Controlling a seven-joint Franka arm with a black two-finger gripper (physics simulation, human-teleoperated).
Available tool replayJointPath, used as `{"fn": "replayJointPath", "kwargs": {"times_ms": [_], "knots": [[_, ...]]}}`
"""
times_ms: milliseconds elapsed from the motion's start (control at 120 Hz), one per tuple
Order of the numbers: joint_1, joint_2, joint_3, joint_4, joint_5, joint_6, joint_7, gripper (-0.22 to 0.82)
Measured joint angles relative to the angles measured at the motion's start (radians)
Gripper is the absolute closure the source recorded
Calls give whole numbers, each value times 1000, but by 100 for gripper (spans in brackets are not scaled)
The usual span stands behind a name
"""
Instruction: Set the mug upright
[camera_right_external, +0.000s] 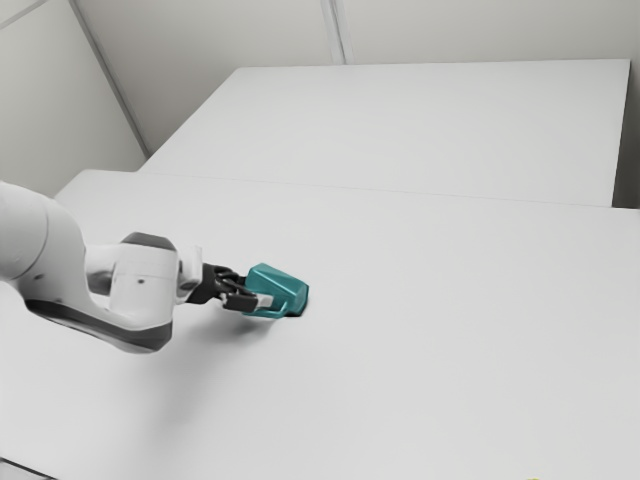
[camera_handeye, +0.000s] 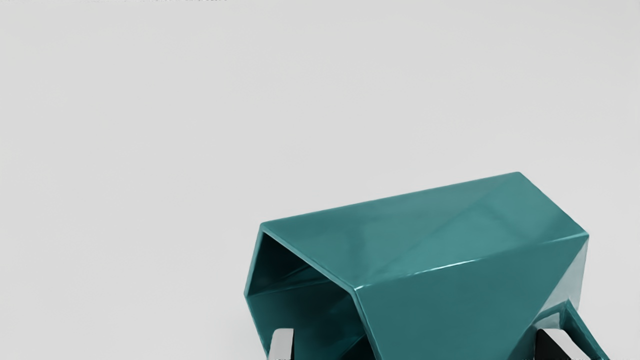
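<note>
Right at the tips of the pincer (camera_right_external: 255, 292), find the mug (camera_right_external: 277, 285) tipped over on its side on the bench (camera_right_external: 430, 330), not upright. Have the fingers (camera_handeye: 283, 344) wide apart, one in front of the mouth of the mug, the other beside the handle (camera_handeye: 583, 326). Cannot confirm a touch from either one, and see no clamp on the mug from two sides. Would judge the step in hand to be the work of getting hold of the mug, with the turning onto its base left to do. Next, probably need to settle the fingers on a firm part of the wall, close gently, then lift a little and swing the mouth upward and the base down. Must watch for a slip into the open mouth, or a snag on the handle, likely to roll or twist the mug instead of gripping it. From the wrist view, get a look into the dark hollow of the mug, and so learn of a mouth facing back toward the pincer's side. From the exterior view, get instead the reach of the arm (camera_right_external: 140, 290) behind the pincer, the low height over the bench, and the dark shadow under the far end of the mug, well beyond the fingertips.
</note>
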Motion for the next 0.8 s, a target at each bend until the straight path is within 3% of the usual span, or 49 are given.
{"fn": "replayJointPath", "kwargs": {"times_ms": [100,383,508,800], "knots": [[-2,2,0,0,-10,0,34,20],[-2,-2,0,3,-38,0,106,63],[-2,-3,0,16,-45,4,130,71],[-8,-11,-2,53,-40,24,174,77]]}}
